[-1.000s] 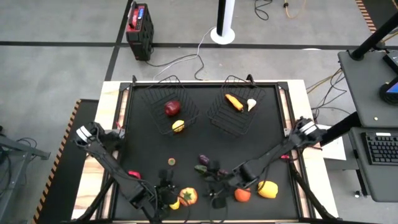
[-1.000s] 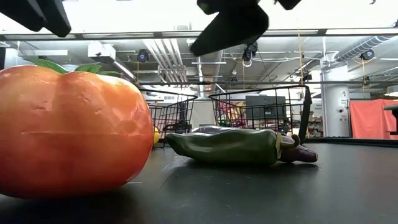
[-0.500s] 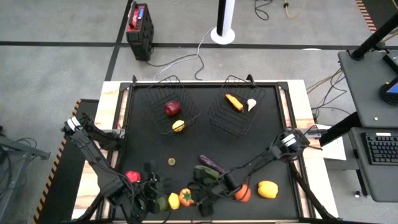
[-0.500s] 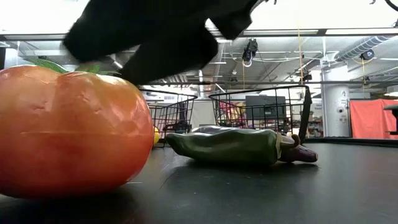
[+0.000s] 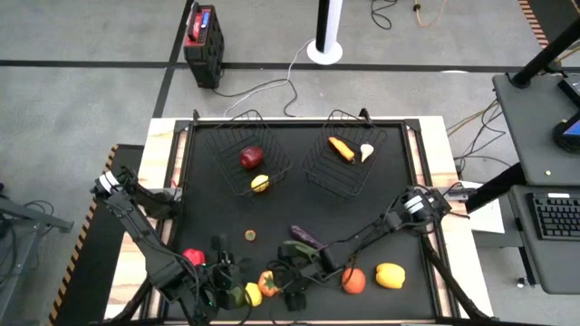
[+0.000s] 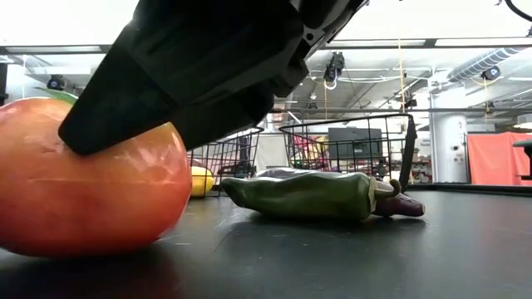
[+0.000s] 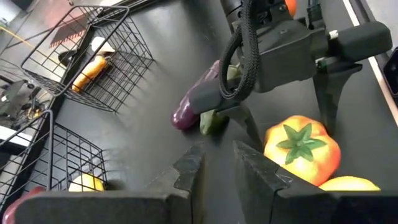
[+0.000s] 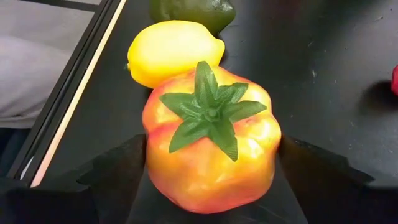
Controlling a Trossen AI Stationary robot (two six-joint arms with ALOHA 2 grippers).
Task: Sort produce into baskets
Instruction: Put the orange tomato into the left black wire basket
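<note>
Apparently lobed orange-yellow tomato [image 8: 210,143], green-stemmed

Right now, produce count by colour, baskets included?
Red: 2 (red apple, red pepper)
Yellow: 3 (basket lemon, table lemon, yellow pepper)
Orange: 3 (carrot, orange tomato, orange-red fruit)
Green: 2 (green pod, green piece)
Purple: 1 (eggplant)
White: 1 (garlic)
Unclear: 1 (small yellowish piece)
Total: 13
Right gripper straddles the orange tomato.

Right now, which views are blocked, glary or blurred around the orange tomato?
Low view: the right gripper, dark against bright ceiling light, covers the top of the orange tomato, which looms very large. Right wrist view: the tomato is sharp, fingers soft-edged either side. High view: partly covered by the right gripper and small.
</note>
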